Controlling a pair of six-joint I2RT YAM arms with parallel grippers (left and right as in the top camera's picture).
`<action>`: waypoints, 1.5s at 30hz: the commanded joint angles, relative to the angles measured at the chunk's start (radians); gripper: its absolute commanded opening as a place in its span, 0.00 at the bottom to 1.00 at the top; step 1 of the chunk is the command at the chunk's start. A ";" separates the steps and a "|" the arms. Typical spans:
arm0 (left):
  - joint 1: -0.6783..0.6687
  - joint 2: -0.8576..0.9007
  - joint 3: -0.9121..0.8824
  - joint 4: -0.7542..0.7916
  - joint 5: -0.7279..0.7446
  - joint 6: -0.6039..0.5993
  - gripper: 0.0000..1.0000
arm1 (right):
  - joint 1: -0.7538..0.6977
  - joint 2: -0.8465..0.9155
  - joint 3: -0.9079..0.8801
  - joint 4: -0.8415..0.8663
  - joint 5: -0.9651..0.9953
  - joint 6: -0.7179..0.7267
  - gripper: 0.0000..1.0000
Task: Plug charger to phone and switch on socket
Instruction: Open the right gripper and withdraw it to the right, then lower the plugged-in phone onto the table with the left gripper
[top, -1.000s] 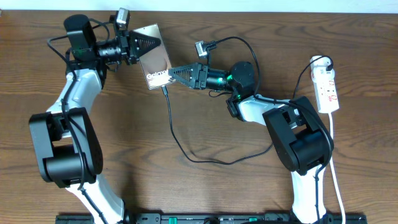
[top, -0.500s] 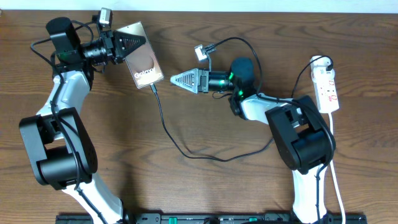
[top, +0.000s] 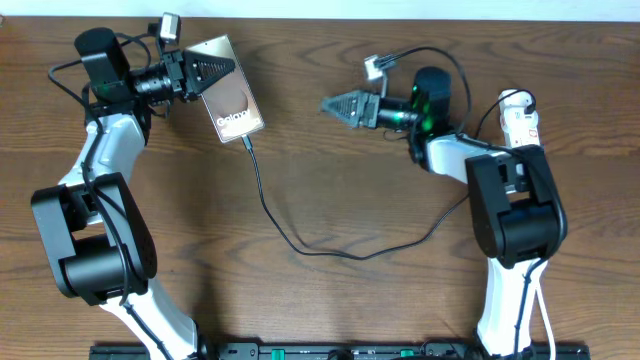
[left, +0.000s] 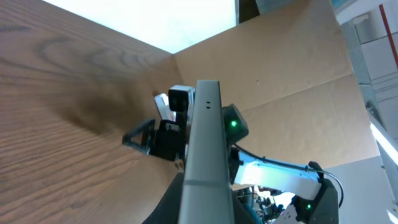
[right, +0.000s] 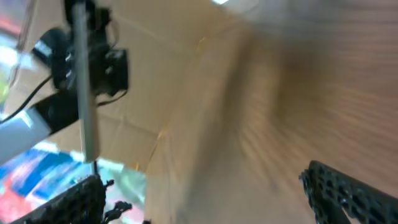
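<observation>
Right gripper (top: 333, 104) has pulled back toward 3 o'clock, away from the phone (top: 236, 100); its fingers are spread and empty. Left gripper (top: 220, 70) and phone have stayed at the desk's (top: 350, 180) 10 o'clock, the gripper pinching the phone's far edge. The charger (top: 250, 155) joins the phone's 5 o'clock end and trails toward the socket (top: 522, 125) at 3 o'clock.

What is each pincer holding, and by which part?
Left pincer grips the phone by its end opposite the charger; right pincer is open, holding nothing.
</observation>
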 joint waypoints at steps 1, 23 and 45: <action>0.001 0.001 0.010 0.005 0.032 0.016 0.07 | -0.034 -0.024 0.071 -0.221 0.171 -0.076 0.99; 0.001 0.001 -0.100 0.005 0.032 0.336 0.07 | 0.002 -0.364 0.378 -1.481 0.756 -0.687 0.99; 0.001 0.001 -0.124 -0.108 0.029 0.353 0.07 | 0.095 -0.364 0.378 -1.541 0.772 -0.665 0.99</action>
